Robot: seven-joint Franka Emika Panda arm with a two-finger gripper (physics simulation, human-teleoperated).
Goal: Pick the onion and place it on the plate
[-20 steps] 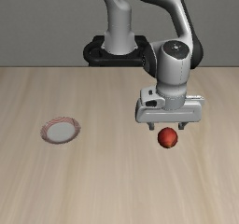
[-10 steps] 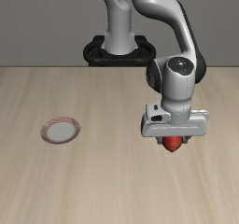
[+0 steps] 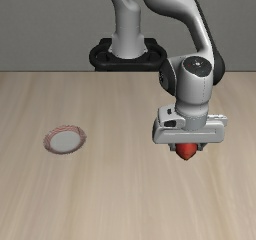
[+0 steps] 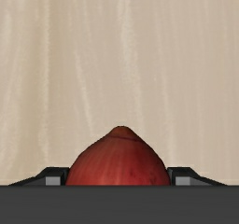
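Two fingertips point(image 4: 54, 178) of my gripper point(image 3: 187, 148) bear on the onion point(image 3: 186, 154) from opposite flanks, so the jaws are closed on it. The onion is red, and its pointed end stands forward of the fingertips in the wrist view. It is low over the wooden table point(image 3: 110, 199), toward the exterior view's right. The plate point(image 3: 49, 140) lies well apart, toward the exterior view's left.

A bare simulated test space: a plain wooden bench point(image 3: 110, 194), a flat grey wall point(image 3: 40, 24) behind, no household furnishing.
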